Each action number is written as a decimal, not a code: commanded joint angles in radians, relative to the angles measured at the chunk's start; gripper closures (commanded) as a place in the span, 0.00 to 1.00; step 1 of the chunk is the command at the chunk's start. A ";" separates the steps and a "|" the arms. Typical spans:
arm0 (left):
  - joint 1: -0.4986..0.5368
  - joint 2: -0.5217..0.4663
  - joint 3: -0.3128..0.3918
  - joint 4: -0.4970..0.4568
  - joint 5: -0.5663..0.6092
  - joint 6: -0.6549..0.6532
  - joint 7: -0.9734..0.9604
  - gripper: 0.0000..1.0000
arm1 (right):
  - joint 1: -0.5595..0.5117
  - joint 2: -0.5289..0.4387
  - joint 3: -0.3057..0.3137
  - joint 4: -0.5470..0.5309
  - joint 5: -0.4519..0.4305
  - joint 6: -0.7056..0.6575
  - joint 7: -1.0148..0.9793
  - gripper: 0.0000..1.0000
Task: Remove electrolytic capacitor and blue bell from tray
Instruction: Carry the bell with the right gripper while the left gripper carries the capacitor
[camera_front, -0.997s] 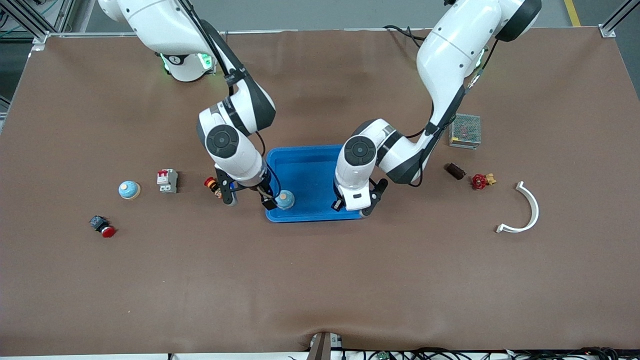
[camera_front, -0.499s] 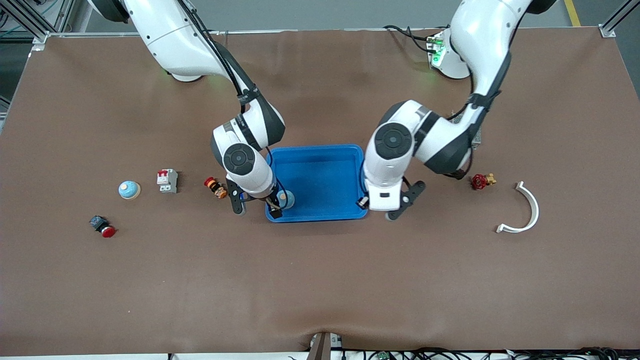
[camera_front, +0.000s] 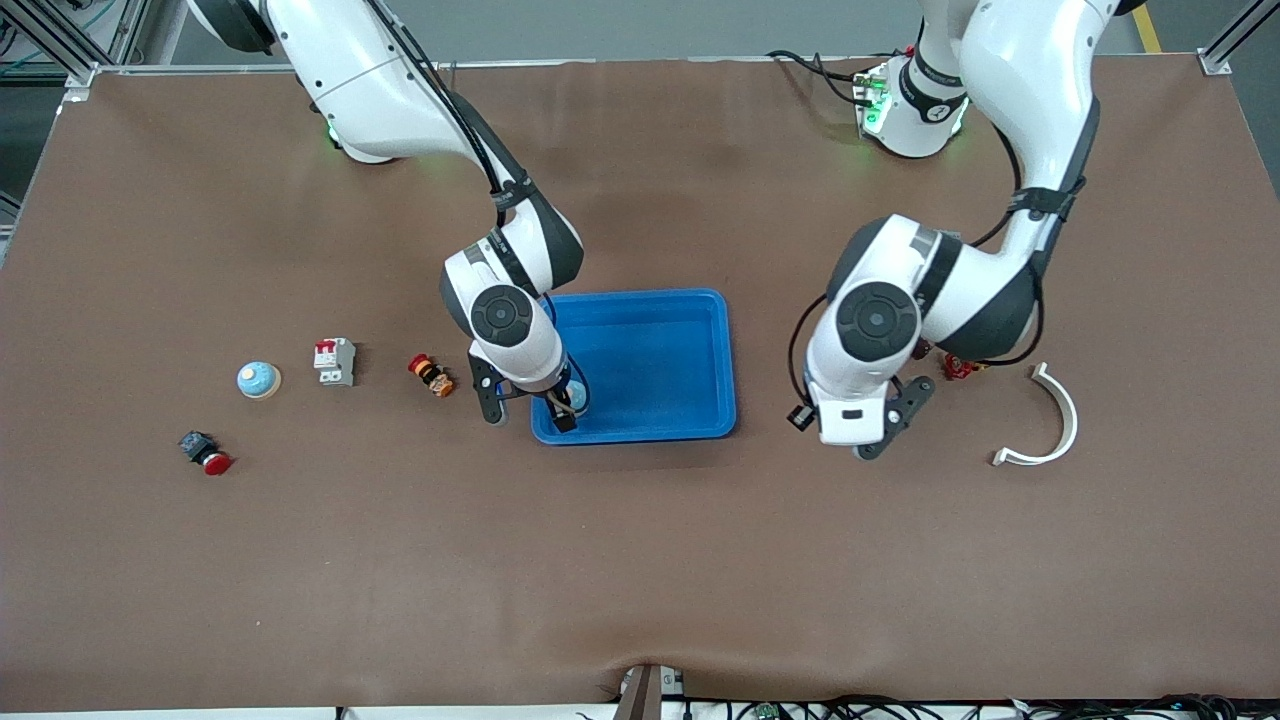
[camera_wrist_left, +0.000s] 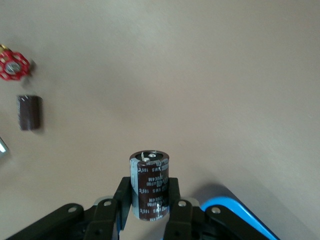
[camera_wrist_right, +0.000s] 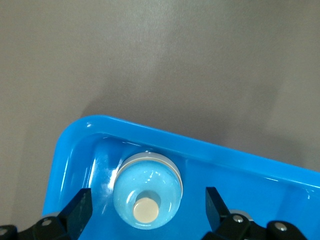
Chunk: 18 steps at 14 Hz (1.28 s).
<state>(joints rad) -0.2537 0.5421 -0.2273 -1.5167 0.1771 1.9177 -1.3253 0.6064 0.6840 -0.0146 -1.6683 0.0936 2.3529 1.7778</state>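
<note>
Over the brown table (camera_front: 640, 560), both arms reached down from their bases, elbows bent and wrists pointing at the surface. The right arm bent toward the blue tray (camera_front: 650, 345), and the right gripper (camera_front: 530, 408) stood over the tray's corner nearest the front camera at the right arm's end — its fingers spread wide, one outside the tray wall and one inside. Between those fingers, resting in that corner of the tray and apart from both, sat the light blue bell (camera_wrist_right: 147, 191). The left arm folded over bare table toward its own end, clear of the tray. The left gripper (camera_front: 850, 440) hung there, clamped narrow on the brown capacitor (camera_wrist_left: 149, 184), which stood upright between its fingers (camera_wrist_left: 175, 200). Past that gripper on the table lay a second brown capacitor (camera_wrist_left: 29, 112) and, near it, a small red valve wheel (camera_wrist_left: 14, 68).
</note>
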 joint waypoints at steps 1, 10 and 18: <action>0.072 -0.056 -0.004 -0.075 0.010 -0.012 0.053 1.00 | 0.012 0.028 -0.010 0.028 -0.022 0.011 0.028 0.00; 0.232 -0.047 -0.004 -0.201 0.009 0.064 0.175 1.00 | 0.013 0.069 -0.010 0.065 -0.022 0.022 0.029 0.00; 0.347 0.038 -0.003 -0.287 0.081 0.216 0.264 1.00 | 0.030 0.062 -0.008 0.067 -0.049 0.016 0.046 1.00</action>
<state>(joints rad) 0.0782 0.5586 -0.2208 -1.7978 0.2251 2.0993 -1.0736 0.6212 0.7383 -0.0163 -1.6190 0.0537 2.3727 1.7853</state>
